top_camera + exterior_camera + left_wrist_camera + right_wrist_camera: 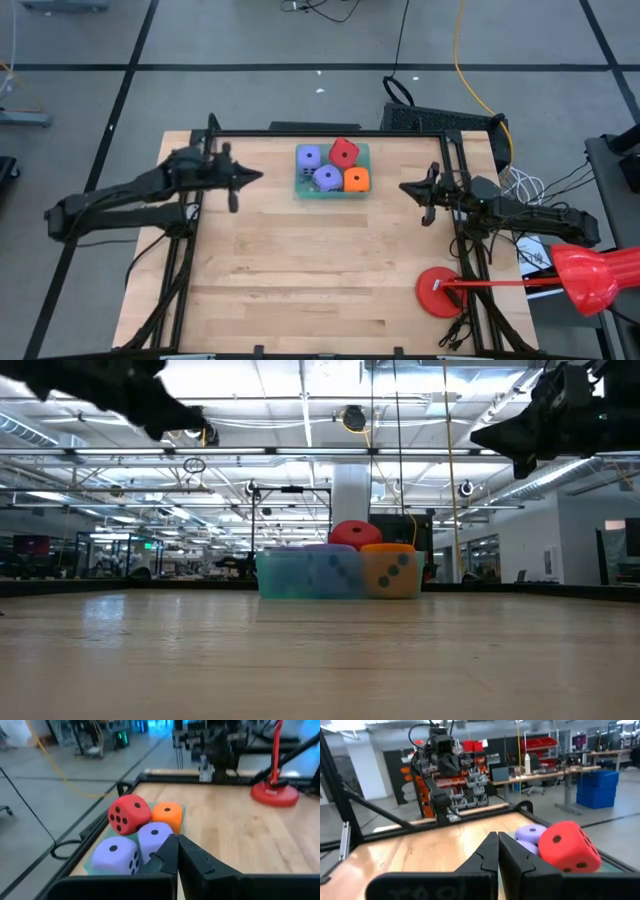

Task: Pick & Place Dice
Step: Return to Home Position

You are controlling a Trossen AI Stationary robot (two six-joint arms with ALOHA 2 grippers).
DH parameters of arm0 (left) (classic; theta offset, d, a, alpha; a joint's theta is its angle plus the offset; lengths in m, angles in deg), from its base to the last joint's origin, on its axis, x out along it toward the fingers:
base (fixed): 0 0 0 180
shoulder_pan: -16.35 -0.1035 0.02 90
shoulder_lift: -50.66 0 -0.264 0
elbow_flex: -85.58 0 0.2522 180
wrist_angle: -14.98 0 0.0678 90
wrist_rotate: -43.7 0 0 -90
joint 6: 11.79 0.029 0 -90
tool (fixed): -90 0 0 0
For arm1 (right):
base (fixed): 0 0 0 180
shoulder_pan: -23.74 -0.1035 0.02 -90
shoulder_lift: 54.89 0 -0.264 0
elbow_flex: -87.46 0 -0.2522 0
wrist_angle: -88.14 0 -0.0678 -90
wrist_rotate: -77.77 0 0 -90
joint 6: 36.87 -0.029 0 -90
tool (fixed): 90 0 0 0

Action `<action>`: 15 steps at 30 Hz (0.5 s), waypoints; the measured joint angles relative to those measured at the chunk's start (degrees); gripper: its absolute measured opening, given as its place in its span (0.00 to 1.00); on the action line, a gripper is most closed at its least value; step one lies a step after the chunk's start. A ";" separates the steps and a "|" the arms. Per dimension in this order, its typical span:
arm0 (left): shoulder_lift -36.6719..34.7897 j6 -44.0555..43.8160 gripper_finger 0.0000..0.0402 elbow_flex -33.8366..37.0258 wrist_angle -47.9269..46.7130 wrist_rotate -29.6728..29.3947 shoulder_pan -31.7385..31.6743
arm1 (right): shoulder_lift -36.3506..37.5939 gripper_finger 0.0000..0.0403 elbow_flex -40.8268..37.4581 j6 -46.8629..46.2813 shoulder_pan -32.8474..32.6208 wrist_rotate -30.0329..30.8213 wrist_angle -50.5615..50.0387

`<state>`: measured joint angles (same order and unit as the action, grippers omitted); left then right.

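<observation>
Four dice sit in a shallow teal tray (300, 187) near the table's far edge. The red die (344, 153) rests on top of the others, the orange die (357, 180) at the tray's near right, and two purple-blue dice (309, 157) (327, 178) on its left and middle. In the low view the red die (355, 533) shows above the orange one (391, 572). My left gripper (260, 177) hangs shut in the air left of the tray. My right gripper (403, 186) hangs shut to the tray's right. Both touch nothing.
A red round stand base (438, 292) sits at the table's near right corner, with a red pole leading to a red cone (592, 277) off the table. Bare wood lies between the arms and toward the near edge. Cables run behind the far edge.
</observation>
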<state>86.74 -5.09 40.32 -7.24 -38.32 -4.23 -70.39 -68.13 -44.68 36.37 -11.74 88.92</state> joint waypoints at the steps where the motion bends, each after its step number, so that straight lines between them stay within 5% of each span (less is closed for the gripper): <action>1: -2.41 -0.74 0.02 1.85 0.88 0.12 0.12 | 0.10 0.00 0.01 0.09 -0.01 0.24 -0.62; 15: -29.14 -1.24 0.01 15.04 4.17 3.95 0.36 | 7.63 0.00 0.03 4.05 -0.35 -1.62 -7.52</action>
<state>57.60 -6.33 55.36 -3.06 -34.37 -3.87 -62.76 -68.10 -40.63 36.02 -13.36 81.40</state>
